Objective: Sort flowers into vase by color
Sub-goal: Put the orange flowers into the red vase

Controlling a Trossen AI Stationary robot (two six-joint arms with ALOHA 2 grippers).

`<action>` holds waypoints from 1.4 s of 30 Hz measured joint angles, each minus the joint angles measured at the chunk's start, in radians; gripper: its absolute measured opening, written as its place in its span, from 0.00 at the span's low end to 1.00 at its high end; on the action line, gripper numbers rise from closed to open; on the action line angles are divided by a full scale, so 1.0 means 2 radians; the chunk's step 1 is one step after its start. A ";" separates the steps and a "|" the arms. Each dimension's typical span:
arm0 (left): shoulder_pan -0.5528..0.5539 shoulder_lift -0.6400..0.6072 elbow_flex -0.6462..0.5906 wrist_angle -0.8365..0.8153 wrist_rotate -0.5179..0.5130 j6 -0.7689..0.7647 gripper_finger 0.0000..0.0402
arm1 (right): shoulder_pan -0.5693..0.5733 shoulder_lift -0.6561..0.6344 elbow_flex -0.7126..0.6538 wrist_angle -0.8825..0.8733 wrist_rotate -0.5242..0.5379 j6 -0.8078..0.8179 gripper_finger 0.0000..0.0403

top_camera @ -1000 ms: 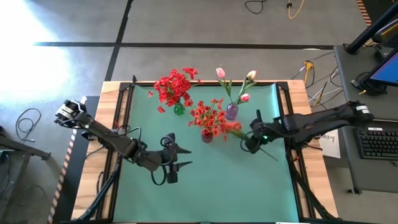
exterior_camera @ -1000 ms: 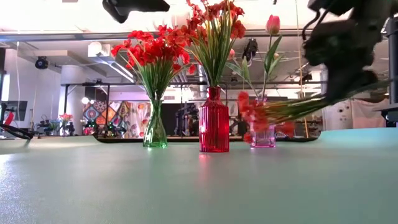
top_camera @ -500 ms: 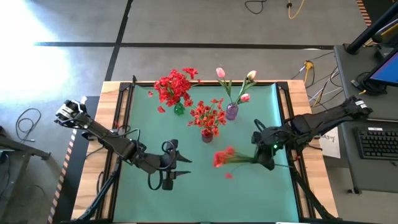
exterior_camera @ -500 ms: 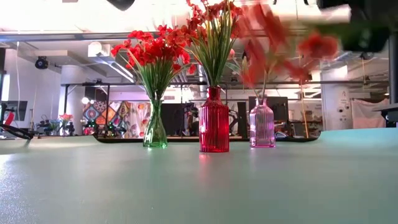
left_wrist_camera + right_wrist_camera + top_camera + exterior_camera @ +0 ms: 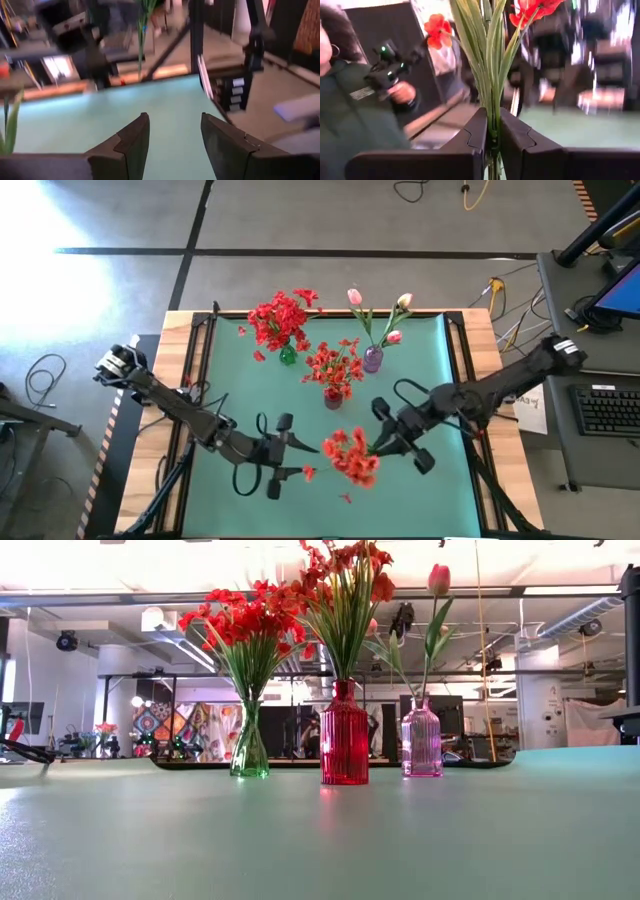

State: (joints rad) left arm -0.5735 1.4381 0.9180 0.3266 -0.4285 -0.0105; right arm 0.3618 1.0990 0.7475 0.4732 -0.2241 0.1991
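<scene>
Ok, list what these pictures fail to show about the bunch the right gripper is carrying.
- Low view: the orange-red bunch and both grippers are out of frame, so its height above the table cannot be judged.
- Right wrist view: the right gripper hides the stems' lower part, and the top edge cuts the blossoms.
- Left wrist view: the bunch's blossoms are not seen.

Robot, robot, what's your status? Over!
Right end effector shut on bushy orange-red flower bunch, mid-table. Left end effector open, empty, beside blossoms. Nothing blocking.

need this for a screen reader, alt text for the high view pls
Seen from above, the right gripper holds a red flower bunch over the green table; the left gripper hangs open beside it. Three filled vases stand behind.
</scene>
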 joint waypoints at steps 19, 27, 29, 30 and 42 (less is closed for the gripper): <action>0.037 0.123 0.000 0.318 -0.030 0.124 0.41 | -0.001 0.263 0.004 0.526 0.114 -0.111 0.07; 0.051 0.135 0.012 0.321 -0.030 0.115 0.41 | -0.001 0.283 0.014 0.529 0.140 -0.125 0.07; 0.054 0.136 0.015 0.320 -0.030 0.114 0.41 | -0.001 0.283 0.015 0.529 0.140 -0.129 0.07; 0.054 0.137 0.016 0.321 -0.030 0.114 0.40 | -0.001 0.283 0.015 0.529 0.140 -0.131 0.07; 0.052 0.137 0.015 0.318 -0.031 0.104 0.03 | 0.003 0.282 0.015 0.510 0.138 -0.124 0.14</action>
State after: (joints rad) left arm -0.4705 1.7119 0.9489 0.9617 -0.4904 0.1969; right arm 0.3678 1.6637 0.7784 1.4929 0.0521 -0.0496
